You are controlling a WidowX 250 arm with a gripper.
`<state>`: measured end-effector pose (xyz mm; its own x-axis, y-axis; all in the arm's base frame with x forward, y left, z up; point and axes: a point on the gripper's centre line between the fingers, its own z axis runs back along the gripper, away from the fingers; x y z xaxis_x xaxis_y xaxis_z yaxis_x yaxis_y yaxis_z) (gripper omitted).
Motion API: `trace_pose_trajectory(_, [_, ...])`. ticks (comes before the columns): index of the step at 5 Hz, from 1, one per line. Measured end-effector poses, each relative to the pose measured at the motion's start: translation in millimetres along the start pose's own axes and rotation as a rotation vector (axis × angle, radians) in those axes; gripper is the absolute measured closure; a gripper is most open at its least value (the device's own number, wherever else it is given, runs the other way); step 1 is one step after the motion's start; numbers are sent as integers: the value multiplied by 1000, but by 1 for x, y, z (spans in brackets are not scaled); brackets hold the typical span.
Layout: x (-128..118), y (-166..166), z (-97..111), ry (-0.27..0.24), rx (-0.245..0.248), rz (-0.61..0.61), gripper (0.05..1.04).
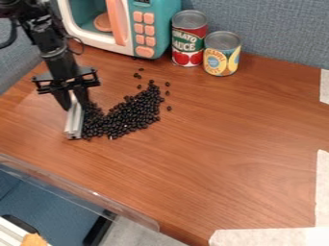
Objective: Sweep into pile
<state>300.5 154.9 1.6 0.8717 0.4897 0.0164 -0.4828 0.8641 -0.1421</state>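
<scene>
Black gripper [74,103] hangs down over the left part of the wood-grain table [225,139], fingers closed in on the upper end of a silver bar [74,120], so it's holding that. Bar slants slightly, lower end at the table. Black beans [132,113] lie right of the bar, dense next to it and running in an uneven band toward the back and right; a few loose ones sit apart, mostly near the far end, toward the toy microwave. Nearest beans are right up against the bar, some by its lower end. Labels: tall can [188,41] at the back has a red label, a green band with big white capital letters, red tomatoes pictured low down. Short can [222,54] is just beside it on the right, a bit nearer the camera, with a yellow-and-blue label and dark lettering over rounded yellow shapes. Both upright, bare metal lids up. Toy microwave [155,48] is left of the cans: teal and white, pink-orange handle and two columns of buttons, dark display at the top edge; button markings too small to tell. Pale tape strips [322,187] run along the right side and near right corner. Blue-grey fabric partition [276,29] behind, clear plastic strip [83,192] along the near left edge.
</scene>
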Motion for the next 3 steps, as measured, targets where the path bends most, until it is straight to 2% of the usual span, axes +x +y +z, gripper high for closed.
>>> trace_pose_trajectory(2, [-4, -33, -3, 28, -29, -6, 746])
trace_pose_trajectory(3, [-5, -36, -3, 40, -41, 6, 746])
